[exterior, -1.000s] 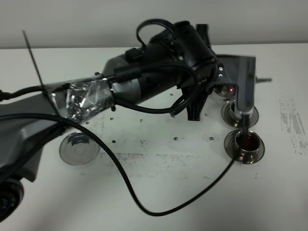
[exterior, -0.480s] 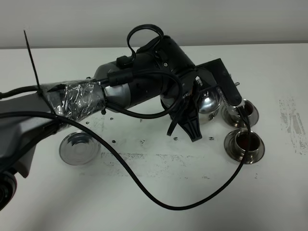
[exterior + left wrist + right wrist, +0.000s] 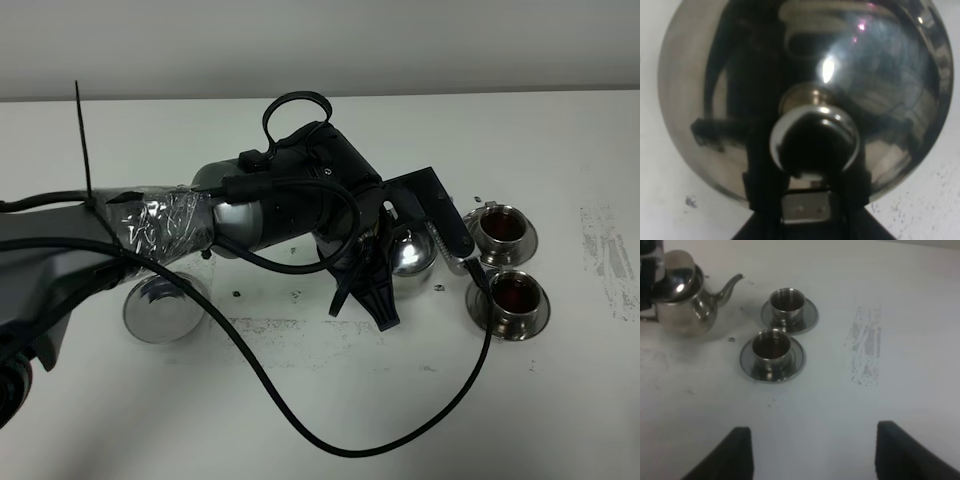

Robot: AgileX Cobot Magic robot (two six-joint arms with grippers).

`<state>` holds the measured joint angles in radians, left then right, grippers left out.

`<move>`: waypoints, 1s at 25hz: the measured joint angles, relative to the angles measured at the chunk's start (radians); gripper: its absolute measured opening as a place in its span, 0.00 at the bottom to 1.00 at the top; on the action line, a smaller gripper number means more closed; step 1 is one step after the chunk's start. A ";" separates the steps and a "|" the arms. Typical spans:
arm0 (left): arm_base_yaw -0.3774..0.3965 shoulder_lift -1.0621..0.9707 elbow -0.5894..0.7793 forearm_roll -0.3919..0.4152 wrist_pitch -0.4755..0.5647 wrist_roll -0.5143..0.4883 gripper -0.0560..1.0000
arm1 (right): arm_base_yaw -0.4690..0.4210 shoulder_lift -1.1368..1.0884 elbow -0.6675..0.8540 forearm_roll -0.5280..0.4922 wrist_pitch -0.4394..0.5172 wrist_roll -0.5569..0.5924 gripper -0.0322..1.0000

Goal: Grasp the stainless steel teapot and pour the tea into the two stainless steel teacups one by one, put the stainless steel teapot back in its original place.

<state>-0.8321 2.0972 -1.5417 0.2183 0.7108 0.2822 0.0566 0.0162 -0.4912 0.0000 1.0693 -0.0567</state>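
Observation:
My left gripper (image 3: pixel 400 262) is shut on the stainless steel teapot (image 3: pixel 412 248) and holds it upright, low over the table, just left of the cups. The left wrist view shows its domed lid and knob (image 3: pixel 815 142) from above. The right wrist view shows the teapot (image 3: pixel 682 302) with its spout towards the cups. The two stainless steel teacups stand on saucers: the far one (image 3: pixel 503 230) (image 3: pixel 786 302) and the near one (image 3: pixel 509 300) (image 3: pixel 771 347). Reddish-brown tea (image 3: pixel 513 292) shows in both cups. My right gripper (image 3: pixel 815 455) is open and empty, well back from the cups.
A lone steel saucer (image 3: pixel 160 308) lies on the white table at the left, under my left arm. A black cable (image 3: pixel 300 430) loops across the table in front. A grey scuffed patch (image 3: pixel 605 255) marks the table right of the cups.
The left arm has drawn back to the left and down. The teapot has gone from tilted over the cups to upright beside them. The cups have not moved.

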 joint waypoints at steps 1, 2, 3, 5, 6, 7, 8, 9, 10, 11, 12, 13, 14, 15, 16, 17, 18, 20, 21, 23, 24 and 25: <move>0.003 0.000 0.011 -0.002 -0.003 0.000 0.23 | 0.000 0.000 0.000 0.000 0.000 0.000 0.52; 0.005 0.000 0.020 -0.005 -0.005 0.000 0.23 | 0.000 0.000 0.000 0.000 0.000 0.000 0.52; 0.005 0.000 0.025 -0.005 -0.007 0.000 0.23 | 0.000 0.000 0.000 0.000 0.000 0.000 0.52; 0.006 0.000 0.027 -0.005 -0.009 0.000 0.23 | 0.000 0.000 0.000 0.000 0.000 0.000 0.52; 0.007 0.000 0.028 -0.005 -0.011 0.000 0.23 | 0.000 0.000 0.000 0.000 0.000 0.000 0.52; 0.007 0.000 0.028 -0.005 -0.013 0.000 0.23 | 0.000 0.000 0.000 0.000 0.000 0.000 0.52; 0.007 0.000 0.028 -0.007 -0.013 0.000 0.23 | 0.000 0.000 0.000 0.000 0.000 0.000 0.52; 0.007 0.000 0.028 -0.008 -0.013 0.000 0.23 | 0.000 0.000 0.000 0.000 0.000 0.000 0.52; 0.008 0.000 0.028 -0.008 -0.013 0.000 0.23 | 0.000 0.000 0.000 0.000 0.000 0.000 0.52; 0.009 -0.001 0.028 -0.008 -0.014 0.000 0.23 | 0.000 0.000 0.000 0.000 0.000 0.000 0.52; 0.010 -0.004 0.028 -0.009 -0.016 0.000 0.23 | 0.000 0.000 0.000 0.000 0.000 0.000 0.52; 0.012 -0.011 0.030 -0.011 -0.016 0.000 0.23 | 0.000 0.000 0.000 0.000 0.000 0.000 0.52; 0.017 -0.021 0.032 -0.015 -0.016 0.000 0.23 | 0.000 0.000 0.000 0.000 0.000 0.000 0.52; 0.021 -0.035 0.032 -0.016 -0.014 0.000 0.23 | 0.000 0.000 0.000 0.000 0.000 0.000 0.52; 0.027 -0.054 0.032 -0.022 -0.013 0.000 0.23 | 0.000 0.000 0.000 0.000 0.000 0.000 0.52; 0.034 -0.074 0.032 -0.023 -0.008 0.000 0.23 | 0.000 0.000 0.000 0.000 0.000 0.000 0.52; 0.042 -0.091 0.032 -0.026 -0.002 -0.001 0.23 | 0.000 0.000 0.000 0.000 0.000 0.000 0.52; 0.064 -0.137 0.045 -0.030 0.008 -0.009 0.23 | 0.000 0.000 0.000 0.000 0.000 0.000 0.52; 0.078 -0.155 0.059 -0.030 0.009 -0.012 0.23 | 0.000 0.000 0.000 0.000 0.000 0.000 0.52; 0.104 -0.200 0.111 -0.030 0.003 -0.019 0.23 | 0.000 0.000 0.000 0.000 0.000 0.000 0.52; 0.117 -0.219 0.138 -0.030 -0.003 -0.023 0.23 | 0.000 0.000 0.000 0.000 0.000 0.000 0.52; 0.132 -0.238 0.173 -0.030 -0.009 -0.028 0.23 | 0.000 0.000 0.000 0.000 0.000 0.000 0.52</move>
<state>-0.7004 1.8590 -1.3683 0.1882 0.7014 0.2537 0.0566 0.0162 -0.4912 0.0000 1.0693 -0.0567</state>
